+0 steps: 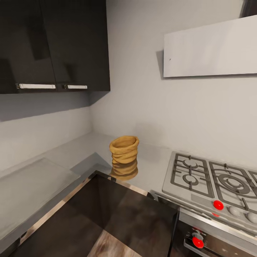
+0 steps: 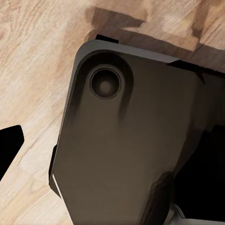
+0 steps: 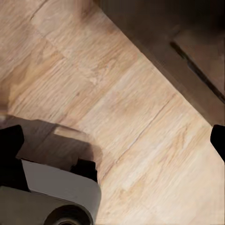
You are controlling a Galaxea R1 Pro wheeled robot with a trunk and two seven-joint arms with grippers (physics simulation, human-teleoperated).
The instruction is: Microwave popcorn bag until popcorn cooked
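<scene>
The popcorn bag (image 1: 124, 156), a tan wrinkled sack with a rolled rim, stands upright on the grey countertop (image 1: 71, 150) near the inner corner of the two walls. Nothing touches it. The microwave is out of view. In the right wrist view my right gripper (image 3: 112, 143) hangs over wooden floor, its black fingertips (image 3: 10, 143) far apart at the frame's edges with nothing between them. My left gripper (image 2: 112, 150) points down at the robot's dark base plate (image 2: 126, 150); one black fingertip (image 2: 10, 147) sits at the frame's edge.
A grated gas hob (image 1: 210, 182) with red knobs (image 1: 218, 205) lies right of the bag. Dark upper cabinets (image 1: 53, 43) hang at the left and a pale hood (image 1: 210, 48) at the right. A pale flat panel (image 1: 32, 182) lies on the left counter run.
</scene>
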